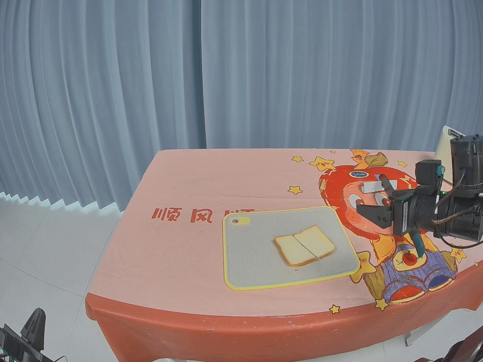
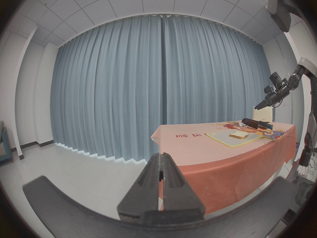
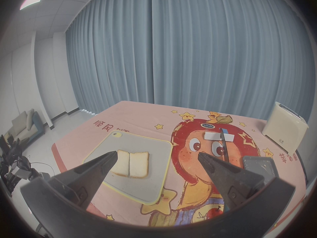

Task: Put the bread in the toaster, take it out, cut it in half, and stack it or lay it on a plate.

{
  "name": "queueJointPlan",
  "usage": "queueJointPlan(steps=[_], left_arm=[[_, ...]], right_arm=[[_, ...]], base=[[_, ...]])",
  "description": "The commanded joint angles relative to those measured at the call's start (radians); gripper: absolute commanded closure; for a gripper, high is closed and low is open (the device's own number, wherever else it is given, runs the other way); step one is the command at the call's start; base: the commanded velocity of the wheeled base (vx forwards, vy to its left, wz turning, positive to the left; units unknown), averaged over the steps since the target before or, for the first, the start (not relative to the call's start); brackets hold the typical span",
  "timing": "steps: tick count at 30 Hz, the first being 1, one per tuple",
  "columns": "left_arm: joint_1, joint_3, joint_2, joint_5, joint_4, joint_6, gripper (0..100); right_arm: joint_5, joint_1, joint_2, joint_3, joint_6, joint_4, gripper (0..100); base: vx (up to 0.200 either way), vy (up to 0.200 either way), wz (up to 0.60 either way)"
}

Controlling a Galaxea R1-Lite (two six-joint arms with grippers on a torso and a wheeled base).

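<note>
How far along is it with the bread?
Cutting looks done: the bread lies in two halves on the cutting board, and the knife lies on the table. Nothing is in hand; the right claw hangs open above the table. Left: laying the halves on the grey plate.

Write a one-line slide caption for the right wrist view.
Open right gripper above the table, halved bread on the cutting board, knife and toaster beyond.

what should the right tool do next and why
Probably lower the open right tool over the nearer bread half on the cutting board and grip it: the slice already lies cut in two, the knife lies on the table, and the grey plate stands empty.
</note>
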Motion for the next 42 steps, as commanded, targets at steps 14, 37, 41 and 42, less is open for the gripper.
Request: queueJointPlan(steps=[14,37,41,42], left_arm=[[0.000,0.018,0.002,0.002,-0.001,0.000,100],[0.000,0.018,0.002,0.000,-0.001,0.000,100],[0.000,0.018,0.002,0.000,-0.001,0.000,100],[0.000,0.018,0.002,0.000,-0.001,0.000,100]], right_arm=[[-0.016,0.036,0.207,-0.026,-0.002,-0.004,0],[-0.091,0.026,0.381,-0.095,0.005,-0.002,0],[-0.094,0.021,0.401,-0.103,0.005,-0.002,0],[-0.099,0.021,0.402,-0.103,0.005,-0.002,0]], base=[[0.000,0.000,0.00],[0.000,0.000,0.00],[0.000,0.000,0.00],[0.000,0.000,0.00]])
